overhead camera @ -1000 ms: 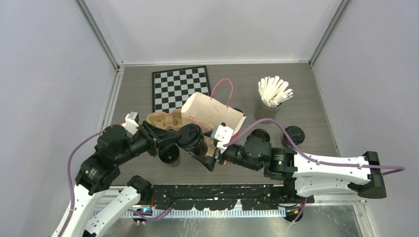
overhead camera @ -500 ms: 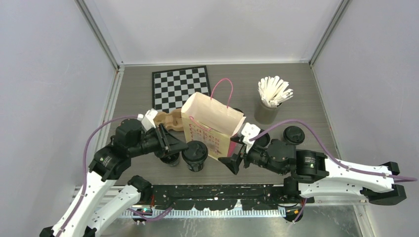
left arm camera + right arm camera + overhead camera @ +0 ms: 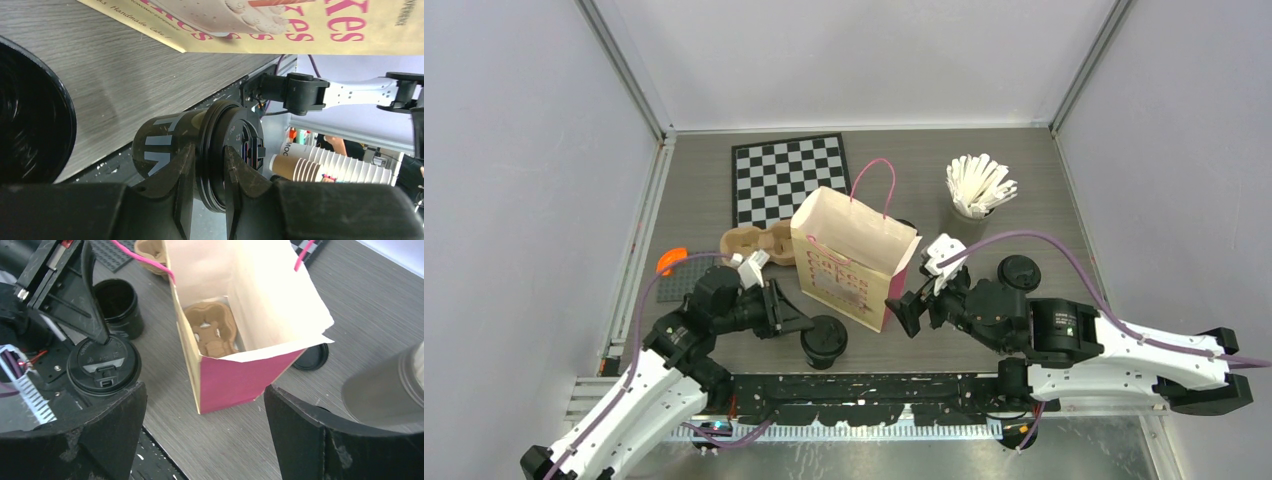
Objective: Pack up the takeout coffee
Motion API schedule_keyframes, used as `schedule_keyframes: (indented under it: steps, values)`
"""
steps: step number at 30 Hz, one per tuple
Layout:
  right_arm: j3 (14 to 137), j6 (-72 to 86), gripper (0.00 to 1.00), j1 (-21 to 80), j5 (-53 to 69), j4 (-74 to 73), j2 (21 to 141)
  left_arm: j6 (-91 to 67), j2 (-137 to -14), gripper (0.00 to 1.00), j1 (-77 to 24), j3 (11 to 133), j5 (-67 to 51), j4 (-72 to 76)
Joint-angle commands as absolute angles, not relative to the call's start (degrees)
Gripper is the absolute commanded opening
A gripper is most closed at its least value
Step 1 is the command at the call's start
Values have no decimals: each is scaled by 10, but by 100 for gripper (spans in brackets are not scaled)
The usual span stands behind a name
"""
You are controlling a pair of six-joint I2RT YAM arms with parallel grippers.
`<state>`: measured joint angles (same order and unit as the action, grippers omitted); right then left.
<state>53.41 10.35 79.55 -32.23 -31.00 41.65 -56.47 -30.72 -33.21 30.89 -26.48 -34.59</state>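
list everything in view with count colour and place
paper bag: 1, tan with pink side and handles, upright at centre
pulp tray: 2, brown, one left of the bag, a second tray inside it
lidded cup: 2, black, one near edge, front of bag, one at right
open cup: 1, black, left of the bag
loose lid: 2, black, one at right, a second lid partly behind the bag
grey cup of sticks: 1, grey, white sticks, far right
checkerboard: 1, black and white, far side
left hand: 1, black, pinching the near lidded cup's lid rim
right hand: 1, black, open beside the bag
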Motion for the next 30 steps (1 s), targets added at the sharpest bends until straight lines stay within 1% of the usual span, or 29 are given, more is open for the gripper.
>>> schedule_keyframes:
  steps: [1, 9, 17, 19, 23, 29, 30]
  values:
    - [565, 121, 91, 798, -382, -322, 425, -541, -307, 7, -348, 274, -258, -235]
    - [583, 125, 93, 798, -403, -354, 433, -529, -315, 11, -353, 212, -257, -172]
    - [592, 120, 94, 799, -395, -385, 431, -524, -304, 16, -353, 153, -249, -130]
    - [594, 116, 94, 798, -391, -386, 433, -523, -303, 19, -352, 148, -249, -126]
    - [618, 126, 94, 798, -390, -411, 458, -518, -294, 35, -352, 156, -244, -149]
    - [677, 198, 93, 799, -345, -459, 549, -509, -261, 61, -353, 211, -223, -227]
    - [687, 210, 93, 799, -332, -459, 563, -511, -257, 78, -353, 231, -215, -252]
